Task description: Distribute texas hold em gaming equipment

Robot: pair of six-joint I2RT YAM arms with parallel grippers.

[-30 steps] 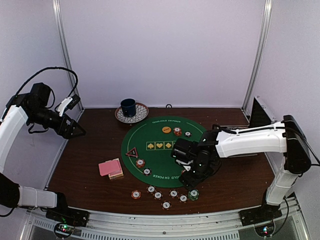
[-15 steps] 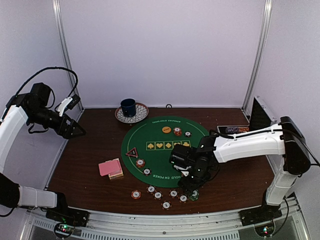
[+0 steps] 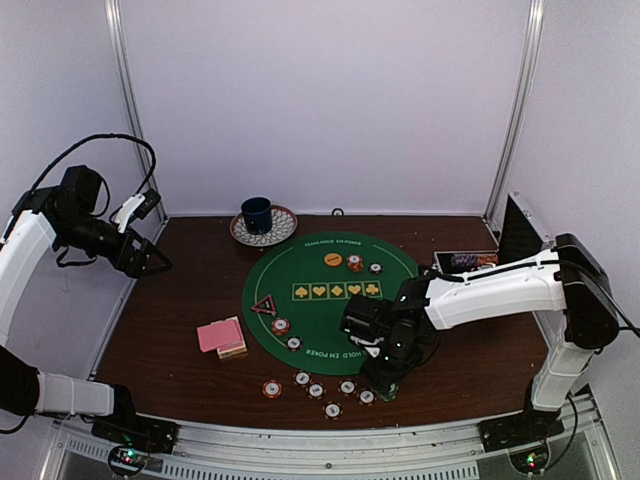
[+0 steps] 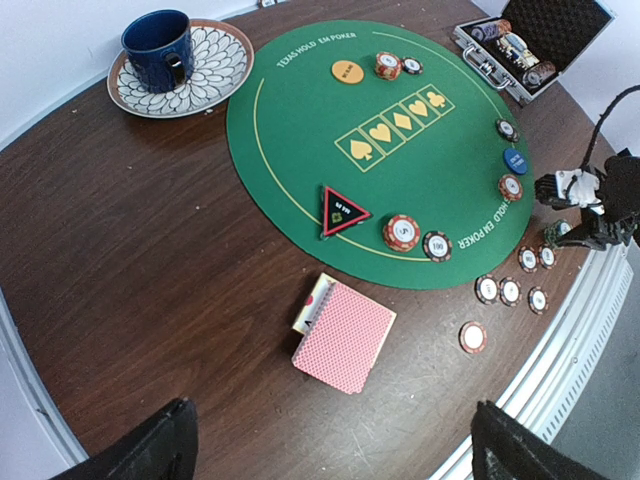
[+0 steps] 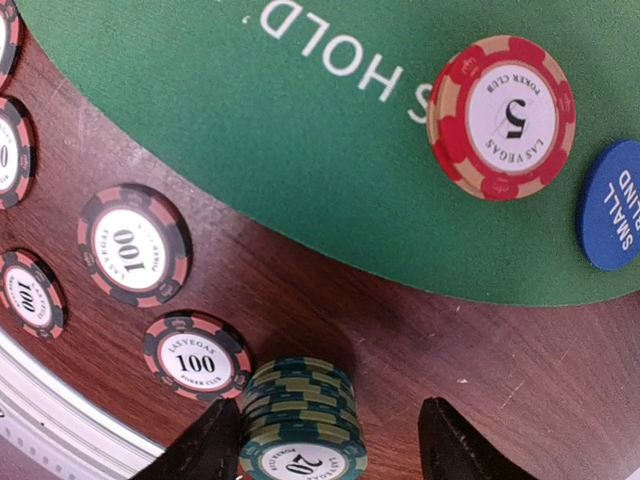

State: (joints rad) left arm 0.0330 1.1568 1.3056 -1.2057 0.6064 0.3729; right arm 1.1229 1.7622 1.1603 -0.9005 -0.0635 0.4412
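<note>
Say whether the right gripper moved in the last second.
Yes. The right gripper moved away from the green mat toward the near edge, straddling the green chip stack.

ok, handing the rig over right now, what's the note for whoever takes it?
Left gripper: open, empty, raised off to the left.
Right gripper: open, fingers either side of the green chip stack on the wood near the front edge; not gripped.
On the mat: triangle marker, yellow disc, blue disc, some chips.
Card deck lies beside the mat, stacked.
Likely left: place green stack, deal cards.
</note>
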